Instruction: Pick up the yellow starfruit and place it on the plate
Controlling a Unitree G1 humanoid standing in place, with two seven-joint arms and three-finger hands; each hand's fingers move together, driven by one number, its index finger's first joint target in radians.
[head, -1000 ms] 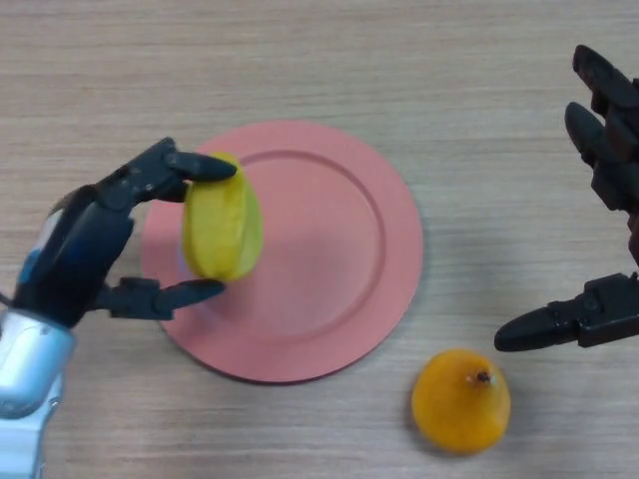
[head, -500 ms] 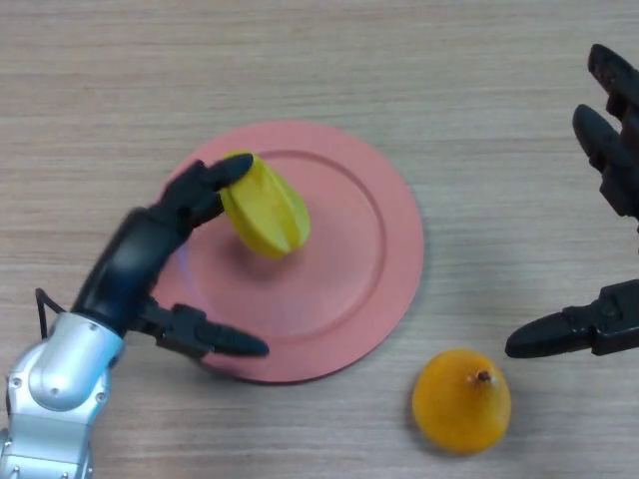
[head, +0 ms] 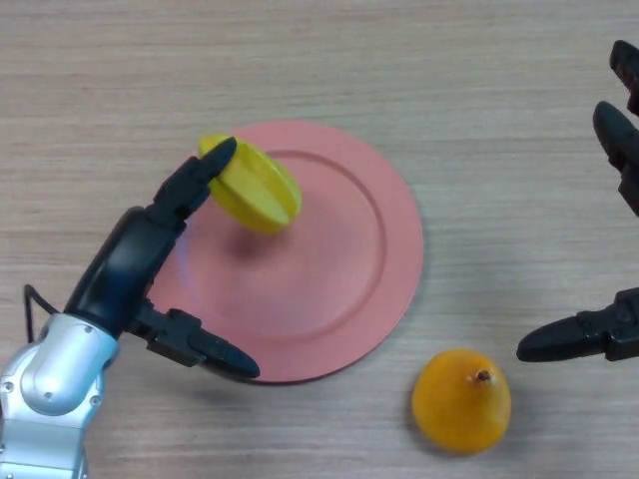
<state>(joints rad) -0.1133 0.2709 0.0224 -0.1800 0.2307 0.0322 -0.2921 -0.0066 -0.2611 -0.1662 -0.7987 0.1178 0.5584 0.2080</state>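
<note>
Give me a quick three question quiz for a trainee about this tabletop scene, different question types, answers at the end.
1. True or false: the ridged yellow starfruit is above the round pink plate.
2. Multiple choice: the round orange fruit sits (A) on the plate, (B) on the wooden table near the plate's lower right, (C) in the right hand.
3. Fill in: the left hand has straight fingers touching the ____.

Key: 1 true; 2 B; 3 starfruit.
</note>
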